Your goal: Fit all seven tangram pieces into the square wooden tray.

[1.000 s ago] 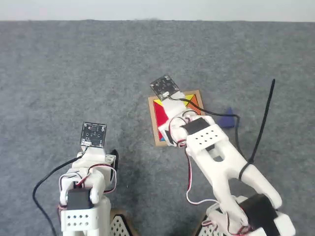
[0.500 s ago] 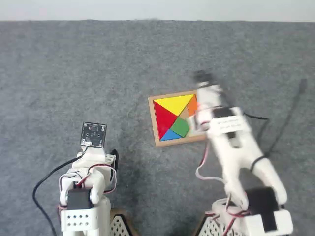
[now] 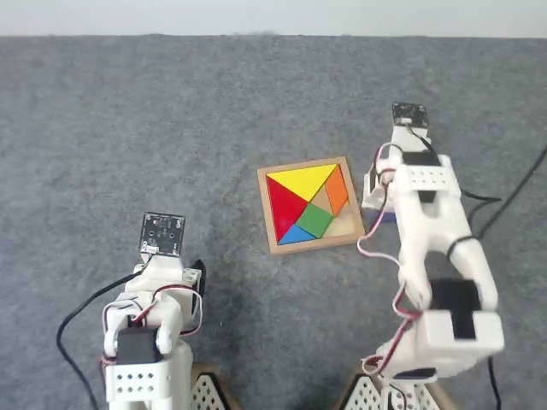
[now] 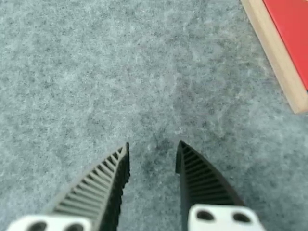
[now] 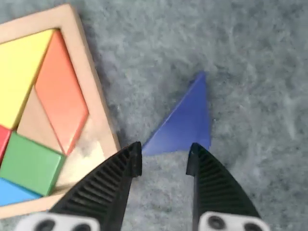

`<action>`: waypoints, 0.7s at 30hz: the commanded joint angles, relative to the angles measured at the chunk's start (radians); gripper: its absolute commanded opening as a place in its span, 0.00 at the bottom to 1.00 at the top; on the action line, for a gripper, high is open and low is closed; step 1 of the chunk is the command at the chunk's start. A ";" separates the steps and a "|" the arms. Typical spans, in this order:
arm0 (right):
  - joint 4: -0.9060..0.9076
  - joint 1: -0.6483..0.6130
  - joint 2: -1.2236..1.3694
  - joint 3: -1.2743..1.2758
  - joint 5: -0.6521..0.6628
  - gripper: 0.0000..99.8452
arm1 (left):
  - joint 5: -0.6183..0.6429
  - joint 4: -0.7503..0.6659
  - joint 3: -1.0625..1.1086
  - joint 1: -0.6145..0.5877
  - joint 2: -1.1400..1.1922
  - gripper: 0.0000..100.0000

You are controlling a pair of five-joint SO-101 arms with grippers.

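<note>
The square wooden tray [image 3: 267, 215] lies mid-table and holds a yellow triangle [image 3: 301, 180], a red triangle [image 3: 279, 205], an orange parallelogram [image 3: 337, 190], a green square [image 3: 314, 220], a small blue triangle [image 3: 296, 233] and a tan triangle [image 5: 34, 120]. One corner of its floor [image 5: 83, 155] is bare. A dark blue triangle [image 5: 185, 122] lies flat on the carpet just outside the tray's right rim. My right gripper [image 5: 164, 148] is open, its tips just short of that triangle's edge. My left gripper [image 4: 153, 146] is open over bare carpet, near the tray's corner [image 4: 280, 57].
Grey carpet [image 3: 171, 111] covers the whole table. The right arm [image 3: 419, 184] stands to the right of the tray, the left arm [image 3: 158, 286] at the front left. Cables [image 3: 73, 320] trail by the arm bases.
The right arm has swung from over the tray to its right side, uncovering the pieces inside. The left arm has kept still.
</note>
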 commanded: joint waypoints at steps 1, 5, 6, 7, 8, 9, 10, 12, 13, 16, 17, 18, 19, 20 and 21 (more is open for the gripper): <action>0.031 0.012 0.090 -0.155 -0.012 0.17 | -0.006 0.009 -0.008 0.002 -0.028 0.15; 0.085 0.012 0.196 -0.247 -0.012 0.17 | -0.006 0.009 -0.008 0.002 -0.028 0.15; 0.107 0.013 0.222 -0.270 -0.012 0.17 | -0.006 0.009 -0.008 0.002 -0.028 0.15; 0.127 0.018 0.245 -0.288 -0.014 0.17 | -0.006 0.009 -0.008 0.002 -0.028 0.15; 0.142 0.028 0.263 -0.302 -0.015 0.17 | -0.006 0.009 -0.008 0.002 -0.028 0.15; 0.151 0.039 0.275 -0.313 -0.026 0.17 | -0.006 0.009 -0.008 0.002 -0.028 0.15; 0.159 0.053 0.285 -0.327 -0.046 0.17 | -0.006 0.009 -0.008 0.002 -0.028 0.15; 0.162 0.082 0.288 -0.342 -0.064 0.17 | -0.006 0.009 -0.008 0.002 -0.028 0.15; 0.163 0.091 0.286 -0.344 -0.064 0.17 | -0.006 0.009 -0.008 0.002 -0.028 0.15; 0.191 0.107 0.282 -0.345 -0.064 0.17 | -0.006 0.009 -0.008 0.002 -0.028 0.15; 0.199 0.108 0.277 -0.345 -0.064 0.17 | -0.006 0.009 -0.008 0.002 -0.028 0.15; 0.205 0.108 0.274 -0.344 -0.063 0.17 | -0.006 0.009 -0.008 0.002 -0.028 0.15; 0.206 0.108 0.269 -0.342 -0.063 0.17 | -0.006 0.009 -0.008 0.002 -0.028 0.15; 0.206 0.110 0.269 -0.341 -0.063 0.17 | -0.006 0.009 -0.008 0.002 -0.028 0.15; 0.206 0.110 0.271 -0.341 -0.063 0.17 | -0.006 0.009 -0.008 0.002 -0.028 0.15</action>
